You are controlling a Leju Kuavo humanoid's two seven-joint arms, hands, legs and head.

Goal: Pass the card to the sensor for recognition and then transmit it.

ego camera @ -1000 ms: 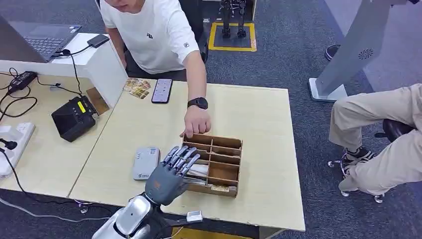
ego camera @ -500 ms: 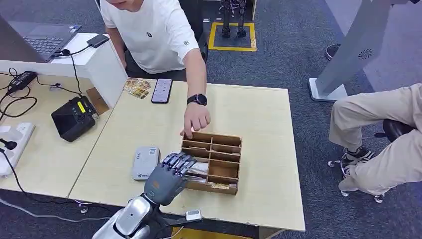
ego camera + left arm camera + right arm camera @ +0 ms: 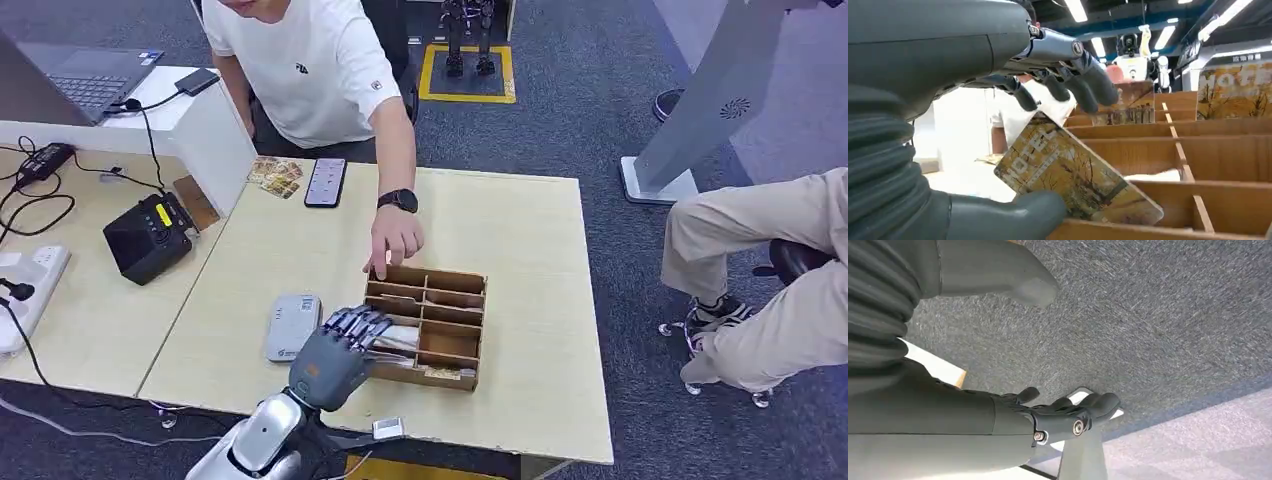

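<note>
The left hand (image 3: 998, 100) has its dark fingers (image 3: 1083, 87) held out above a yellow-printed card (image 3: 1073, 180), and the thick thumb (image 3: 1013, 220) sits under the card's near edge, so the card is between thumb and fingers but not yet pinched, though whether it has left the wood beneath cannot be told. The card's long axis runs away from the palm, tilted, its far corner low in a near slot of the wooden divider box (image 3: 448, 343). From the head view the same hand (image 3: 335, 355) covers the box's near left corner. The grey card reader (image 3: 293, 326) lies flat on the table (image 3: 520, 250) just beside the box, on the hand's own side, so I judge the coming move a short lift and carry toward it, card face down. A person's hand (image 3: 396, 240) rests on the box's far edge. The right hand (image 3: 1058, 417) hangs over carpet, fingers loosely curled, holding nothing.
</note>
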